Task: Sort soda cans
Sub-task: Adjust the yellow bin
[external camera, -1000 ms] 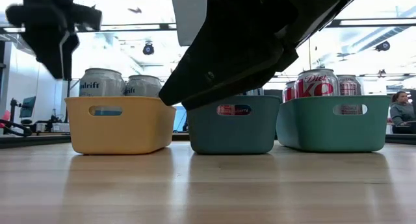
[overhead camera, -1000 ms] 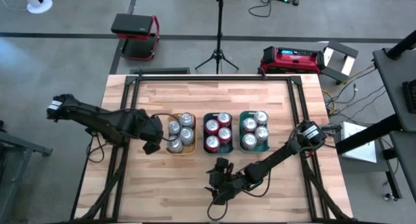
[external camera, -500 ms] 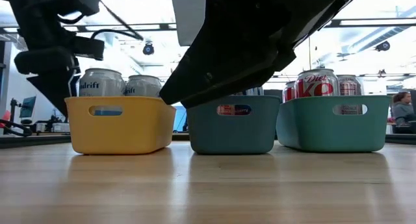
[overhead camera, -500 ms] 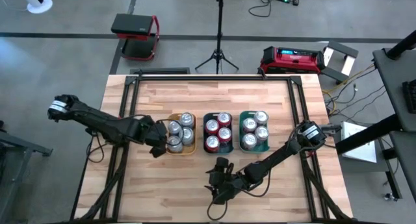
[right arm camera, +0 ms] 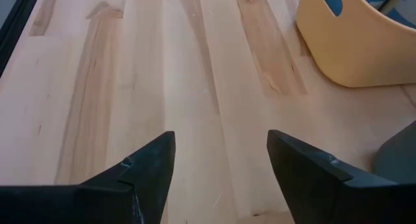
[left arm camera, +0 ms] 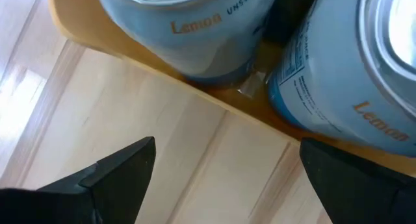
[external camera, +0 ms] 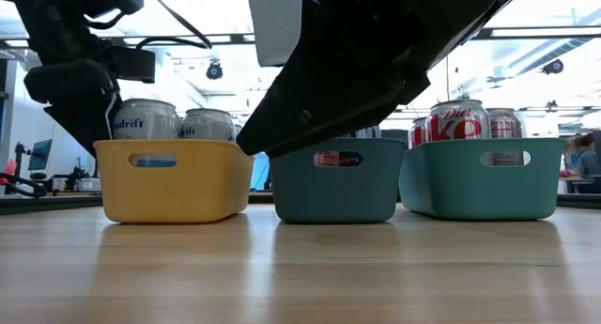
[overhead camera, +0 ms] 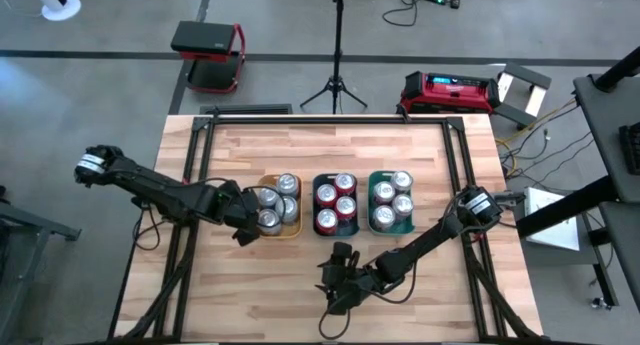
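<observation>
Over the last second we see the left tool (overhead camera: 243,225) has come in from beside the yellow tray (overhead camera: 290,231) to its near-left corner, closing right up against the cans there, while the right arm has not shifted. In the left wrist view its two dark fingers (left arm camera: 110,175) stand spread apart with nothing between them, pointing at the tray's yellow wall and at two pale blue-grey cans marked "Lemon" (left arm camera: 208,29) just behind it; bare wood lies between the fingertips. The right tool (overhead camera: 333,285) waits low over the counter (overhead camera: 250,295) near its front edge, in front of the middle tray, and its fingers (right arm camera: 140,175) are likewise parted and empty over plain planks, with the yellow tray's corner off to one side. From above we count the soda cans (overhead camera: 340,200) sitting upright in three trays set side by side across the middle of the counter: silver-grey ones in the yellow tray, red ones in the dark middle tray (overhead camera: 318,182), and silver-topped ones in the green tray (overhead camera: 375,177). In the low view the trays stand in a row, a can lettered in red (external camera: 457,120) rising above the green tray's rim, and the right arm's dark bulk fills the upper middle.
</observation>
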{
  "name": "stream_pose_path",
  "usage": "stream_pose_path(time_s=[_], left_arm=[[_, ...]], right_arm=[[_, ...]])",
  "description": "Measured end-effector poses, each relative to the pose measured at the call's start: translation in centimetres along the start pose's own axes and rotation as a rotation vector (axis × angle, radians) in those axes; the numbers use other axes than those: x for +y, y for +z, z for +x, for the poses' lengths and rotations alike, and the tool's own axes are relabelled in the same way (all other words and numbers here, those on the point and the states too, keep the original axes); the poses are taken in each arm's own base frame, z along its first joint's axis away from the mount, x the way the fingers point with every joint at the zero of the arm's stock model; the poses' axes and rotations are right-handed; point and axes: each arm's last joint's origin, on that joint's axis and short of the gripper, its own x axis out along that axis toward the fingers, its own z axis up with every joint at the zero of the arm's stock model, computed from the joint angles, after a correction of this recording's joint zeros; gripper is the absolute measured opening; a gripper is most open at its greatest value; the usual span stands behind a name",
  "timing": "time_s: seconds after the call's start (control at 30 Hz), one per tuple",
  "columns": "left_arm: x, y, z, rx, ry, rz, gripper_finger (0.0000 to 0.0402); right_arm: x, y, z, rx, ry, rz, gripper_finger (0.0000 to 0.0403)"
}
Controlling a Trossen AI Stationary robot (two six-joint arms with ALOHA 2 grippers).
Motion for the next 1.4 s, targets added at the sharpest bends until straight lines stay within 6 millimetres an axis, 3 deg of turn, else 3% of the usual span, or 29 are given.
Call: stream_pose_path(time_s=[1.4], left_arm=[[-0.11, -0.22, -0.32, 0.050, -0.086, 0.033, 0.0366]], right_arm=[[-0.11, 0.66, -0.65, -0.014, 0.006, -0.011, 0.0225]])
